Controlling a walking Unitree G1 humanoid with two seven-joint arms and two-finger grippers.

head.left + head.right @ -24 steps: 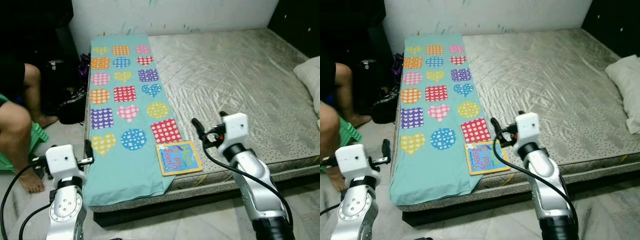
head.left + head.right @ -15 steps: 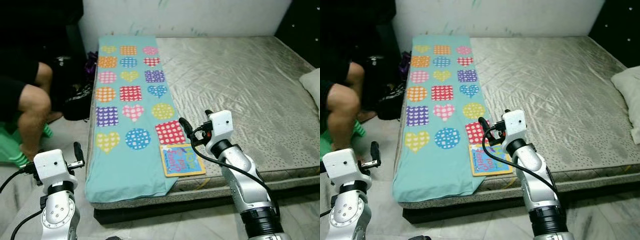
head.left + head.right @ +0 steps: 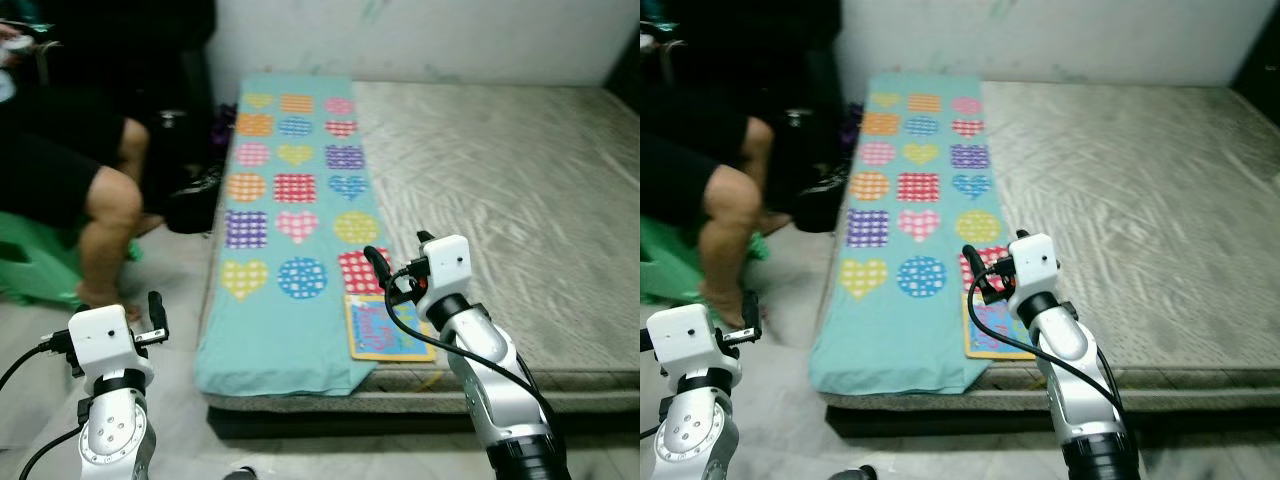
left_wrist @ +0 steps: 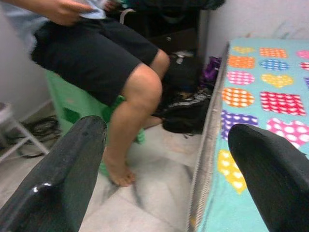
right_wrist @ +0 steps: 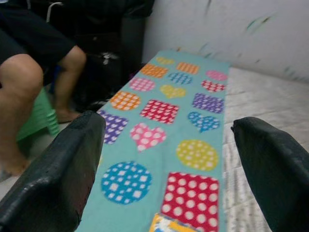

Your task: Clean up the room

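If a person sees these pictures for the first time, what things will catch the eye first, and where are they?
First is the turquoise cloth with colourful dotted hearts, circles and squares, lying along the left edge of the grey mattress. At its near end lies a small picture book, with the right end effector open just above it. A person sits on a green stool on the left, beside the bed.

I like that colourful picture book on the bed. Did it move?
No. The colourful picture book still lies at the mattress edge, just below the red dotted square of the teal cloth; only the camera shifted.
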